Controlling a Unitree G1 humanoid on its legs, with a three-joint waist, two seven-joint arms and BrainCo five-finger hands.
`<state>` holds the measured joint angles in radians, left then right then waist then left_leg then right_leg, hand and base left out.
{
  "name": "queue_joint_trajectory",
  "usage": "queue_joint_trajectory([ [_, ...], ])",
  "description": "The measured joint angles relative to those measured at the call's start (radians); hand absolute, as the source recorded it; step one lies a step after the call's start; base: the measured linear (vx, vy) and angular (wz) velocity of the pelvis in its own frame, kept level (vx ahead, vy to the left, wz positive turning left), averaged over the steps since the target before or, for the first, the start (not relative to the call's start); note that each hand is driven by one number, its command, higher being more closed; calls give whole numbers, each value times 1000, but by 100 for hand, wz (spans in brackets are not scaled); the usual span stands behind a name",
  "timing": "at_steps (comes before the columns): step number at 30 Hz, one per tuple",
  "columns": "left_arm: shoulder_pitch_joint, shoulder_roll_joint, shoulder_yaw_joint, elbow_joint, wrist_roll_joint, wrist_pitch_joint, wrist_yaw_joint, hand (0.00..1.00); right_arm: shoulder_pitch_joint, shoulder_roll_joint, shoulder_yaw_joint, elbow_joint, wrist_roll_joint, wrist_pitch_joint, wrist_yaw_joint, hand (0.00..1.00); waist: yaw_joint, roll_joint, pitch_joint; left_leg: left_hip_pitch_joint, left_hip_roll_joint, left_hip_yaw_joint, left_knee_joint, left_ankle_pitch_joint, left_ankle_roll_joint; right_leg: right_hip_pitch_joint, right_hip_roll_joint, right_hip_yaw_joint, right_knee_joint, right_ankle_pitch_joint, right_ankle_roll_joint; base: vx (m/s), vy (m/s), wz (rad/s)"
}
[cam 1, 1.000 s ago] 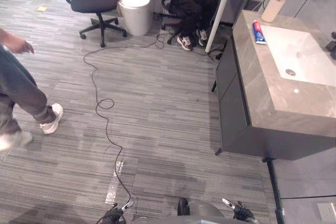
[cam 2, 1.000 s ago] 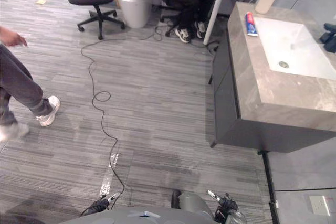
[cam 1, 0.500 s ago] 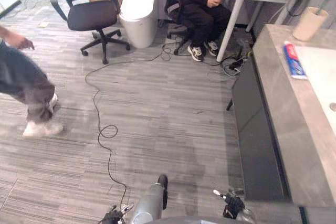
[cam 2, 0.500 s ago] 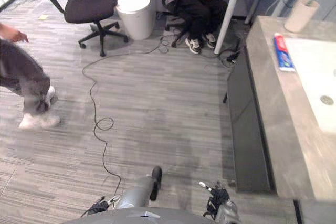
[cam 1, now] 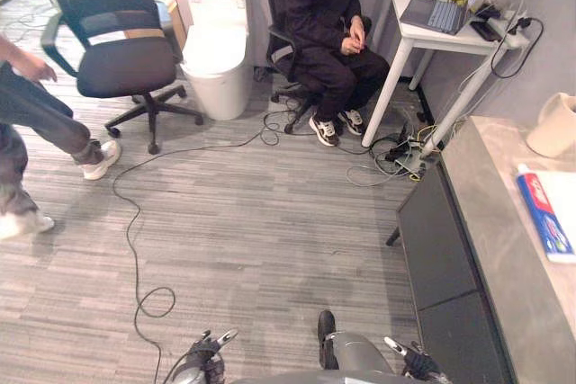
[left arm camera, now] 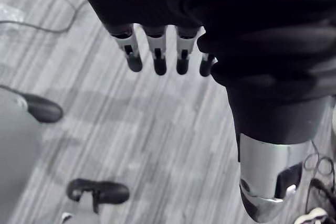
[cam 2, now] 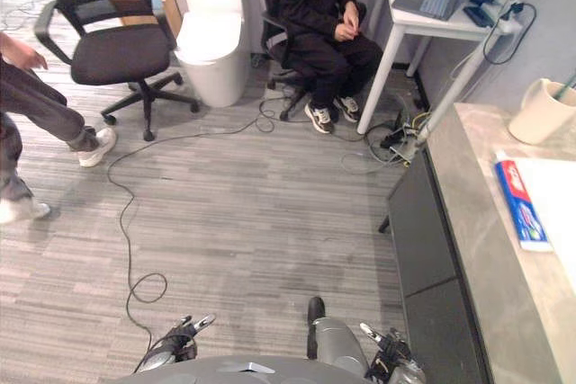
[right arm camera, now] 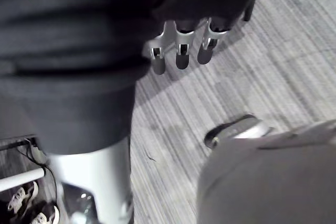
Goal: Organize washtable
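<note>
Washtable of grey stone over a dark cabinet (cam 2: 486, 231) stands at three o'clock, bearing a red-and-blue toothpaste tube (cam 2: 520, 204) and a beige cup (cam 2: 542, 111). Best step closer and square up before reaching. Left hand (left arm camera: 158, 56) and right hand (right arm camera: 181, 56) hang low with relaxed, straight fingers, holding nothing.

You have open floor (cam 2: 270, 186) straight ahead. The washtable (cam 2: 459, 186) walls your right, with cup (cam 2: 540, 112) and toothpaste (cam 2: 520, 206) on top (well apart). Person on foot (cam 2: 36, 101) crowds the left; office chair (cam 2: 117, 53) and seated person (cam 2: 315, 6) stand beyond.
</note>
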<state>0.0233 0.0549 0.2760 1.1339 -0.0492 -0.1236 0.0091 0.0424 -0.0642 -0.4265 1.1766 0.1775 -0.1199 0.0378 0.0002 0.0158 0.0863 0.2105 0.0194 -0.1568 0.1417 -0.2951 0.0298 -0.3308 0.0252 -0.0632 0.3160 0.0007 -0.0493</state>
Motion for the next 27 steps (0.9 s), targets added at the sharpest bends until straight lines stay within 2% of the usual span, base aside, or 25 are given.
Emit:
queue_joint_trajectory([
  [1,-38,-35,0,-14,10,0,-1,0,-7,-1,-21,-3,2,2,1,0,-6,-19,33,16,-26,-36,74,60,-33,-55,-11,-35,201,-52,-13,351,-179,54],
  [2,-6,-79,8,-37,18,-8,-1,0,23,-9,4,-32,4,1,0,0,-16,14,1,-70,-29,-42,326,87,-80,-11,13,-46,107,-47,29,282,-172,77],
  [3,3,-86,8,-42,18,-12,-4,0,45,-9,23,-50,2,0,2,0,-20,-1,-7,-119,-53,-30,458,125,-136,27,7,-52,32,-19,-28,182,-63,72],
  [4,8,-100,15,-56,18,-17,-3,0,62,-11,42,-60,0,-1,2,0,-17,10,-14,-167,-51,-12,593,182,-189,74,13,-69,12,-74,-56,88,-70,17],
  [5,17,-121,33,-75,17,-21,-3,0,66,-39,47,-66,-1,2,4,0,8,48,-17,-241,-14,2,770,278,-214,126,58,-57,-17,-92,-77,101,-33,-31],
  [6,23,-102,40,-76,17,-17,-2,0,41,-43,70,-66,-1,2,2,0,17,61,-11,-331,34,60,938,245,-162,191,93,-32,-48,-112,-99,-10,-44,-70],
  [7,35,-78,39,-72,17,-11,1,0,12,-28,94,-61,-1,1,2,0,28,37,5,-390,57,114,989,184,-93,261,95,-1,-73,-120,-110,-103,-55,-64],
  [8,43,-68,45,-74,9,-9,1,0,4,-11,102,-60,-1,0,2,0,35,18,14,-415,59,139,985,156,-81,301,90,19,-94,-121,-112,-30,-119,-60],
  [9,43,-41,49,-92,-7,-19,2,0,-16,4,101,-42,0,-1,1,0,47,-8,41,-441,57,167,920,97,-65,387,76,46,-134,-121,-108,201,-124,-55],
  [10,44,-30,46,-93,-6,-22,2,0,-27,12,101,-27,2,0,1,0,56,-30,47,-464,53,187,780,53,-75,441,63,71,-148,-136,-80,332,-103,-48],
  [11,46,-21,43,-92,-7,-24,2,0,-27,12,100,-28,3,-1,1,0,58,-24,43,-477,48,189,686,44,-80,459,60,82,-152,-145,-64,340,-15,-47],
  [12,49,-23,38,-81,-7,-29,3,0,-26,5,99,-29,5,-2,0,0,55,-9,36,-482,37,172,456,56,-93,485,57,102,-158,-167,-33,59,67,-60],
  [13,60,-25,39,-73,-7,-28,4,0,-20,-3,97,-30,11,-4,0,0,56,13,23,-478,34,146,196,145,-103,505,67,123,-172,-189,-26,-56,98,-69],
  [14,65,-25,38,-69,-7,-28,4,0,-15,-8,98,-33,17,-6,0,0,57,27,20,-481,38,132,109,211,-97,515,75,138,-173,-208,-27,-51,175,-87],
  [15,70,-23,35,-39,-6,-26,4,0,-2,-19,100,-32,21,-4,0,0,61,50,20,-490,36,105,90,383,-81,540,87,174,-161,-259,-26,194,168,-60],
  [16,67,-4,38,-12,-11,-18,4,0,-1,-1,101,-23,30,-1,-6,0,55,21,19,-485,11,124,122,356,-70,551,61,196,-145,-279,-22,218,134,-44],
  [17,135,70,-118,43,-4,-16,2,0,28,1,77,12,40,-1,8,0,7,-41,13,-240,-49,123,-247,416,-51,464,-52,216,-167,-249,76,108,40,-5],
  [23,134,70,-118,42,-4,-16,2,0,26,2,76,11,40,-1,8,0,8,-42,14,-259,-58,127,-246,419,-54,447,-60,222,-169,-262,84,3,14,0],
  [27,133,77,-118,42,-4,-16,1,0,27,5,75,13,40,0,12,0,10,-56,16,-257,-71,130,-246,421,-49,449,-69,222,-170,-264,89,82,7,-3],
])
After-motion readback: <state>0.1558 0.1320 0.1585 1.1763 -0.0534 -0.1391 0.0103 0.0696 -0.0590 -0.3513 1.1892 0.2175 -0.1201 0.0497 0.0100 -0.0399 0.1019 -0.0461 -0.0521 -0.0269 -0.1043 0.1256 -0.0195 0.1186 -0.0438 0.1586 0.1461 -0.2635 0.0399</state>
